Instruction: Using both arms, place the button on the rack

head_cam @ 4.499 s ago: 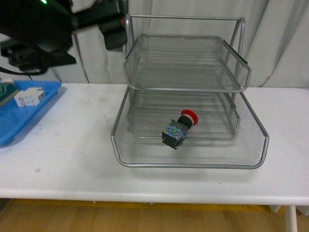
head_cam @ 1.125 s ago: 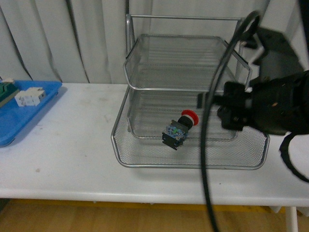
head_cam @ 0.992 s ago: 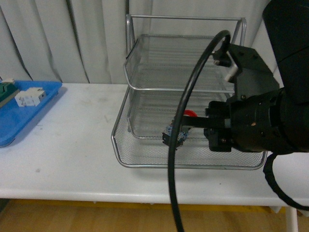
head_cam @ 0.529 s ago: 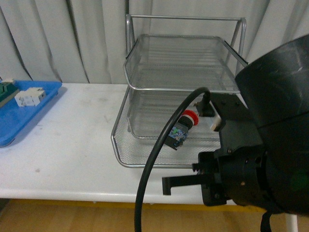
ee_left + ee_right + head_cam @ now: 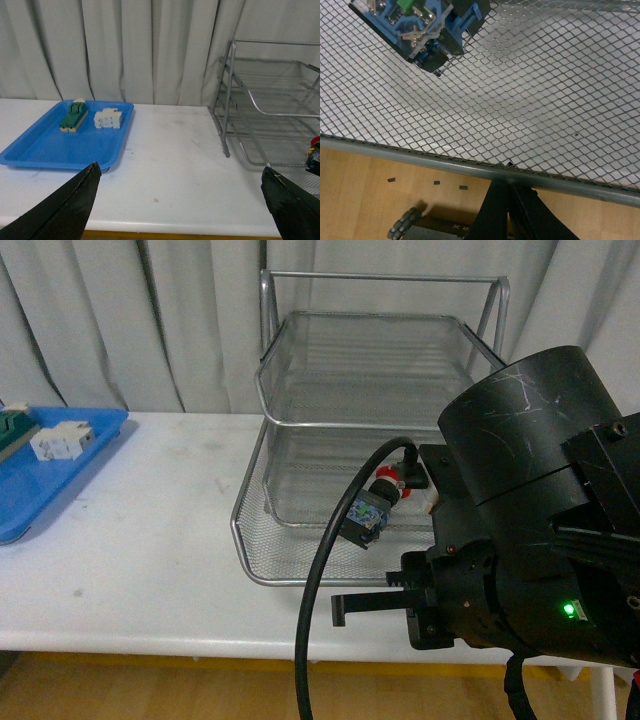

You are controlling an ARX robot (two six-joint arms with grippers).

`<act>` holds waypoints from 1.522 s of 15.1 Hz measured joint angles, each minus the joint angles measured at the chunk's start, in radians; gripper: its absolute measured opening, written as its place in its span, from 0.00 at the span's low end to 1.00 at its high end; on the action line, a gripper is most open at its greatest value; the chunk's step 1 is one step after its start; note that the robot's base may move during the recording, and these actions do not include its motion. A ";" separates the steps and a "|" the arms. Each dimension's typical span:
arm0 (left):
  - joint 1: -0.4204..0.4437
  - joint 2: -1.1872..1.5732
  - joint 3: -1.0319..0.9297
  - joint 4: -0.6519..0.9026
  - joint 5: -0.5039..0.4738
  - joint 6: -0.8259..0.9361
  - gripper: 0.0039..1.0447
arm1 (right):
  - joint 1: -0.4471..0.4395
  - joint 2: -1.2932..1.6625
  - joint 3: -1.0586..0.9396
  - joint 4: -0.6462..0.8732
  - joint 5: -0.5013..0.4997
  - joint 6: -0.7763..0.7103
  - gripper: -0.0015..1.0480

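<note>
- Red cap on a dark boxy body: the button (image 5: 377, 504) lies on its side on the mesh floor of the lowest tier of the rack (image 5: 300, 580), cap toward the back, contact end toward the front rim.
- It looks like a small, rigid, hard-plastic part, light enough for one pincer. I judge that it neither bends nor crushes.
- The round cap probably lets it roll or pivot when nudged, and the mesh gives it little flat footing.
- The best hold, I judge, is across the flat sides of the boxy body. The cap is domed and smooth, so pads would likely slip there.
- The right wrist view shows blue plastic, a green insert and bare metal terminals on the contact end (image 5: 417, 27). Those are the delicate bits, so keep the pads off them.
- The right arm (image 5: 530, 520) fills the near right of the front view and covers the rack's front right corner, along with part of the cap.
- The right pincer (image 5: 507, 215) sits below the rack's front rim, its two dark fingers meeting at a point, closed and holding nothing.
- The left pincer (image 5: 180, 200) shows only two dark fingertips at the lower corners of its wrist view. They are spread wide and empty above the white worktop (image 5: 170, 165).
- In that view the button is cut off at the edge.
- The blue tray (image 5: 65, 145) carries a green switch (image 5: 72, 116) and a white block (image 5: 108, 119), well apart from the rack.
</note>
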 joint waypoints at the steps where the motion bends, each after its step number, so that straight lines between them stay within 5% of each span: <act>1: 0.000 0.000 0.000 0.000 0.000 0.000 0.94 | -0.007 0.008 0.009 -0.009 0.004 0.000 0.02; 23: 0.000 0.000 0.000 0.000 0.000 0.000 0.94 | -0.210 0.309 0.521 -0.149 0.055 -0.089 0.02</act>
